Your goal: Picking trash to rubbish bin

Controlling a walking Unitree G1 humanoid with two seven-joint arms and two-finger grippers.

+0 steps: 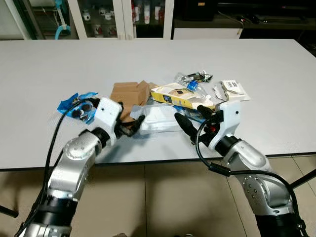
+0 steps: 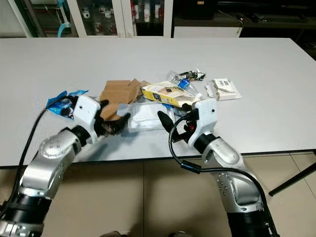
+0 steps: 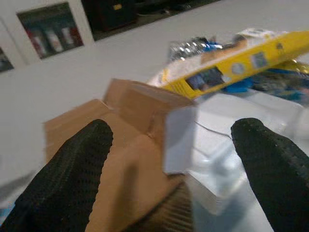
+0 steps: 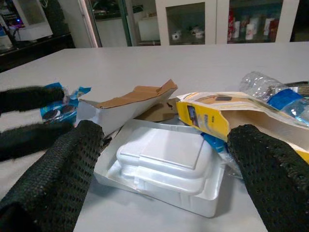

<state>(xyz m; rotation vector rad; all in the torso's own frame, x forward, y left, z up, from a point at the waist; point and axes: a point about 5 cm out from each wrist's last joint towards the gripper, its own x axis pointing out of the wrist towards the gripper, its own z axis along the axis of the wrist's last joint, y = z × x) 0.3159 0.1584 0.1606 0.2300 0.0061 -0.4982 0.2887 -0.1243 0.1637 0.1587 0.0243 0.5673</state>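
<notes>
A heap of trash lies on the white table [image 1: 266, 64]: a flattened brown cardboard box [image 1: 129, 93], a white foam clamshell [image 1: 157, 121], a yellow packet [image 1: 178, 97] and a crushed bottle with a blue label [image 1: 190, 82]. My left gripper [image 1: 131, 124] is open at the cardboard's near edge, and its two fingers [image 3: 72, 174] straddle the cardboard [image 3: 130, 140]. My right gripper [image 1: 193, 118] is open at the clamshell's right end under the yellow packet. Its fingers [image 4: 270, 179] bracket the clamshell [image 4: 164, 159]. Neither gripper holds anything.
A blue snack wrapper [image 1: 75, 103] lies left of my left wrist. A white paper packet [image 1: 232, 90] lies at the heap's right. Glass-door cabinets [image 1: 123, 17] stand beyond the table. The table's front edge [image 1: 158, 163] runs just below both grippers, over tiled floor.
</notes>
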